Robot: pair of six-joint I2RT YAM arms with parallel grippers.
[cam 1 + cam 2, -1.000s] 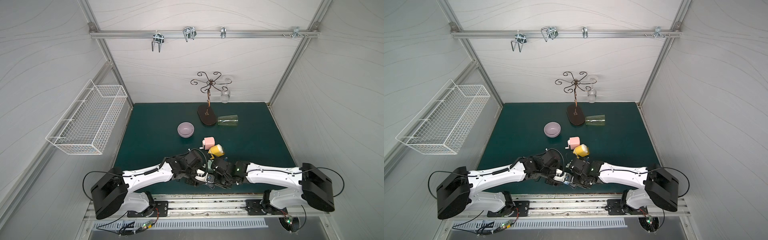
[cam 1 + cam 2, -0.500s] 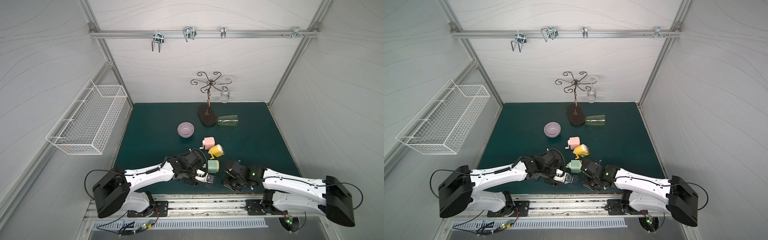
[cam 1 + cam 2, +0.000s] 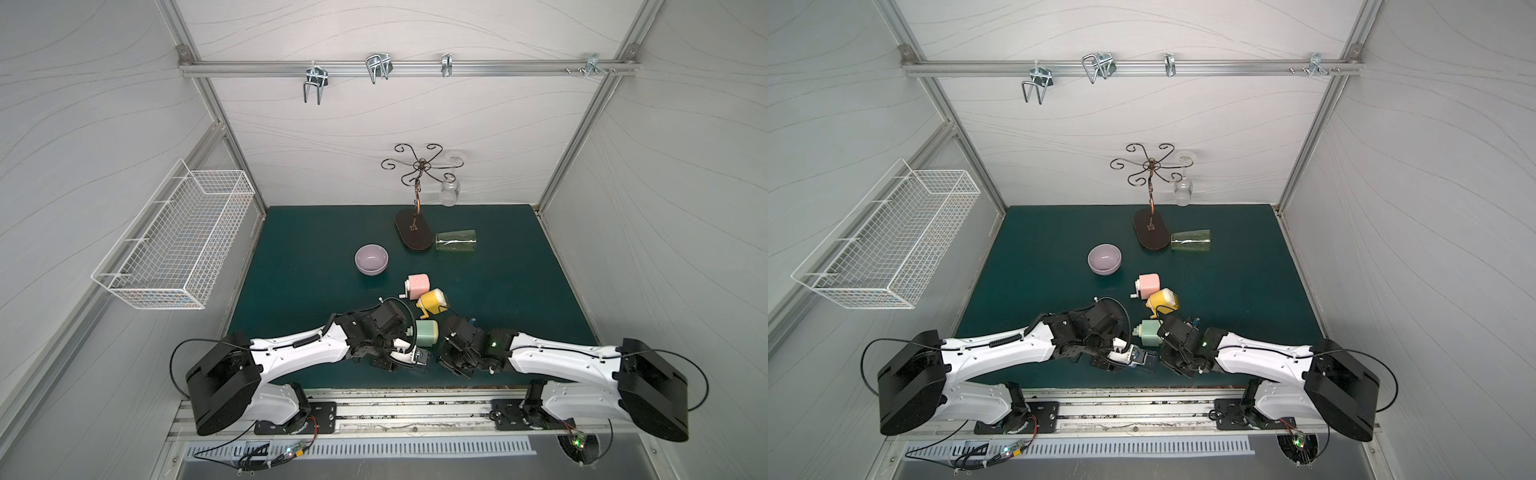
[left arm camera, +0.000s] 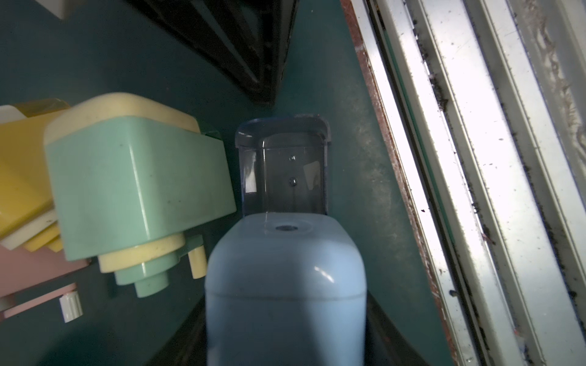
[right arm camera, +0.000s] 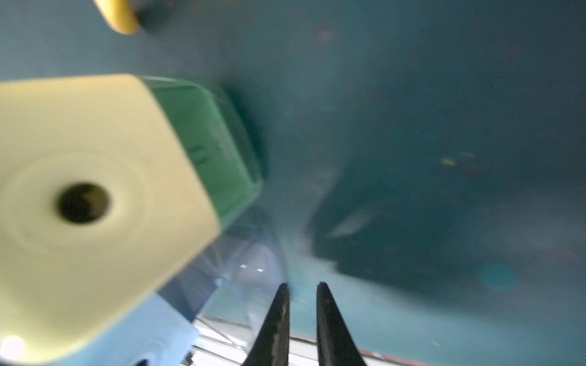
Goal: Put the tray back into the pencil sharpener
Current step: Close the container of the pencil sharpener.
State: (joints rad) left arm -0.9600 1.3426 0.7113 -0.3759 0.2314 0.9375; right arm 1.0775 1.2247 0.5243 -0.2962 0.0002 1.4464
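Our left gripper [image 4: 287, 320] grips the blue pencil sharpener [image 4: 285, 260] at lower centre; its smoky tray [image 4: 283, 171] sticks out partway above it. On our right gripper [image 5: 302, 286] the fingers [image 5: 333, 323] stand slightly apart, empty

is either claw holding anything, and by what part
The left claw grips the blue sharpener around its body, the tray sticking partly out; the right claw holds nothing.

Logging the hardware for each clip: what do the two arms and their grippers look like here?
Both arms are alike: the left arm and right arm have glossy white link shells, bulky black base housings and black wrist joints. Thin black cables loop beside each base. A green light glows on the right wrist. The right gripper has black, tapering fingers.
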